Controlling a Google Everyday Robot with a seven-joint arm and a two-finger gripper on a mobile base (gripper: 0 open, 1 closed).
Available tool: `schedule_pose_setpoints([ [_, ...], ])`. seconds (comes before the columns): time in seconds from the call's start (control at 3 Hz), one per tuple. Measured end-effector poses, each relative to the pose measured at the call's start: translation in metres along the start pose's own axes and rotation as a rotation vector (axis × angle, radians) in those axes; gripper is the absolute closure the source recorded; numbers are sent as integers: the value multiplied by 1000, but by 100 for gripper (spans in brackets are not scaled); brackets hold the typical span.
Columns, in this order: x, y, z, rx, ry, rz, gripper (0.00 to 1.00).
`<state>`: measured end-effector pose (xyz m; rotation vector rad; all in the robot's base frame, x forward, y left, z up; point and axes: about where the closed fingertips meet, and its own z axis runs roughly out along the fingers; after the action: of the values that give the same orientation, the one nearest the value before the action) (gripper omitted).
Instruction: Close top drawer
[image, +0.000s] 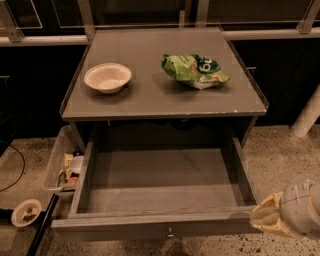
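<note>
The top drawer (150, 226) stands pulled far out from under the desk (150, 97), its long front panel nearest the camera, with a small round knob (170, 233) at its centre. The gripper (270, 218) hangs at lower right, just beside the panel's right end — it is shut. On the desk sit a white bowl (107, 77) and a crumpled green snack bag (194, 70), well apart.

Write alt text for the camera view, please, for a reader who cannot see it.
The top drawer stands pulled wide open under a grey table, with the gripper at the lower right, beside the drawer's front right corner. On the table sit a white bowl, left, and a green bag, right.
</note>
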<state>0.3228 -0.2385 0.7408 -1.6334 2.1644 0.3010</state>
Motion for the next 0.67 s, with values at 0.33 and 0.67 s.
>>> schedule_pose_setpoints([
  [0.33,12,9,40,0,-54,-5,100],
  [0.67,17,21,86,-33,-79,-31,100],
])
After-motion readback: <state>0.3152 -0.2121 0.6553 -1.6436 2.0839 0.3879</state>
